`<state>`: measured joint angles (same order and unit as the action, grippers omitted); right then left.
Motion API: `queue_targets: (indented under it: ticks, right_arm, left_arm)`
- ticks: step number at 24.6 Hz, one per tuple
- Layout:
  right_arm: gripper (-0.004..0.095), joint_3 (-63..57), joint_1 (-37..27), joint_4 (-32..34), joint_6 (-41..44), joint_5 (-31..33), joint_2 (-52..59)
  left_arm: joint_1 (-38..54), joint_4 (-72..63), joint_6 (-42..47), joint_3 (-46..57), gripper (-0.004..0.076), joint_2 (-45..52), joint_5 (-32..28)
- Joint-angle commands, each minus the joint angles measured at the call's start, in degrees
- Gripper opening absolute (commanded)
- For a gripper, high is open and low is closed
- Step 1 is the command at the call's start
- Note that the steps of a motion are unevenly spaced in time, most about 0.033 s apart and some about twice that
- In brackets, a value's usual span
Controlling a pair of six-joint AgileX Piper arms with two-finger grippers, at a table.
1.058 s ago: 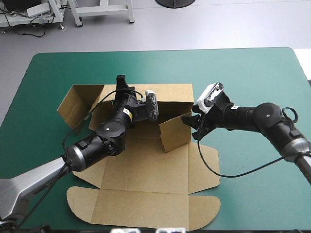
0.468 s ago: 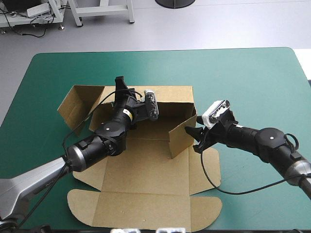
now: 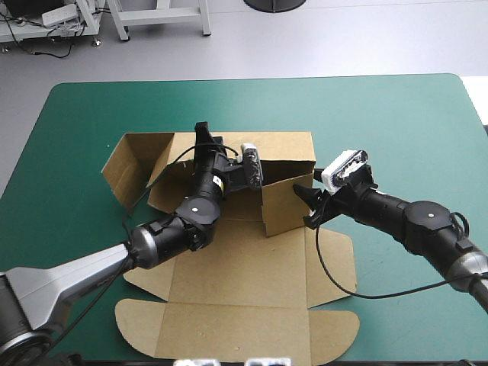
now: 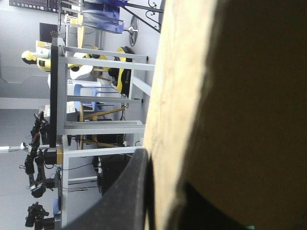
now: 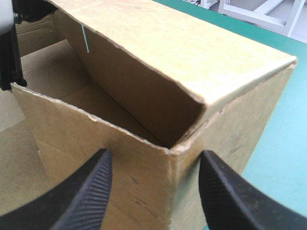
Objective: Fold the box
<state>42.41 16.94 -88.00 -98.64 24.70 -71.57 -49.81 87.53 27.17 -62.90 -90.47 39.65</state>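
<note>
Table point(image 3: 396, 114): teal-green cover.
Box point(image 3: 229, 267): brown, mid-table, lid flat toward 6 o'clock; it has slid slightly toward 3 o'clock.
Right wall point(image 3: 282, 206): earlier leaning, now upright against the back wall point(image 3: 286, 145); probably ready to tuck.
Left gripper point(image 3: 204, 136): pinching the back wall.
Right gripper point(image 5: 154, 154): fingers apart, straddling the right wall's corner.

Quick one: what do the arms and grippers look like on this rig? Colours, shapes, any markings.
The left arm and right arm match: a silver-grey lower tube, then rounded black joints, each with a small white dot. The left wrist carries a small yellow label. The left gripper and right gripper each have two broad black fingers, fin-curved and finely textured.
</note>
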Motion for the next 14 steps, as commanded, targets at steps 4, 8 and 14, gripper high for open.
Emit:
queue_targets:
  ticks: [4, 8, 14]
  right_arm:
    - [0.0507, 1.73, 0.15, -0.82, 0.67, -1.91, 1.3]
    - [0.0506, 1.73, 0.15, -1.04, 1.03, -5.81, 1.3]
    - [0.0507, 1.85, 0.15, -3.29, -0.13, -9.82, 1.3]
  left_arm:
    - [-1.82, -0.45, 1.23, -9.33, 0.0008, -1.29, 0.76]
    - [-1.82, -5.81, -4.13, -9.34, 0.0008, -1.29, 0.86]
    - [-1.82, -12.95, -8.32, -9.34, 0.0008, -1.29, -0.07]
